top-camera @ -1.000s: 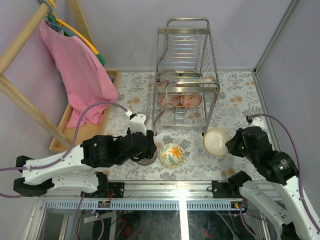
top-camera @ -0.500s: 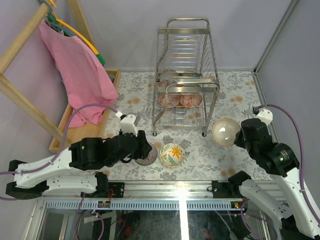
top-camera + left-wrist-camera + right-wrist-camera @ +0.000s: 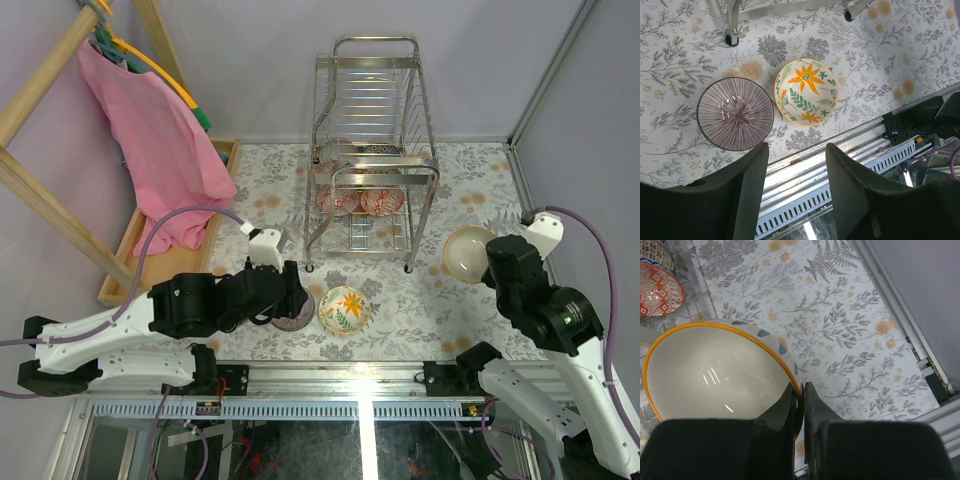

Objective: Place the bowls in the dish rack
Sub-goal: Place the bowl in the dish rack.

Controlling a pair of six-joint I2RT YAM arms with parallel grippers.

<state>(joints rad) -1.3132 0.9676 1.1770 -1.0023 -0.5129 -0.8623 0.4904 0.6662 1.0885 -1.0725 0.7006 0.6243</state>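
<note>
- right gripper [image 3: 799,387] is pressed together on the rim of the cream bowl with the orange edge [image 3: 715,370]; it's a thin pinch, one finger inside the lip and one outside.
- that bowl hangs off the gripper's left side, clear of the floral table cover [image 3: 470,190], tilted with its open face partly up.
- the dish rack [image 3: 372,150] stands to the left of the right gripper and a little beyond it. two red patterned bowls [image 3: 360,200] already sit in the lower tier, near the carried bowl but not touching it.
- so i read this as the carry step: bowl picked, not yet slotted.
- next move, as i judge it: swing left toward the rack, turn the bowl on edge so it lines up with the wire dividers, and lower it into a free slot before letting go. a rim pinch is a slim hold, so i'd go gently.
- left gripper [image 3: 796,155] is part open with nothing between the jaws.
- it hovers above two bowls on the table: the purple striped bowl [image 3: 735,114] just ahead of its left finger, the yellow flower bowl [image 3: 807,91] ahead and centred, the two nearly touching.
- the striped one looks like its next pick; it needs to drop down and straddle the rim.
</note>
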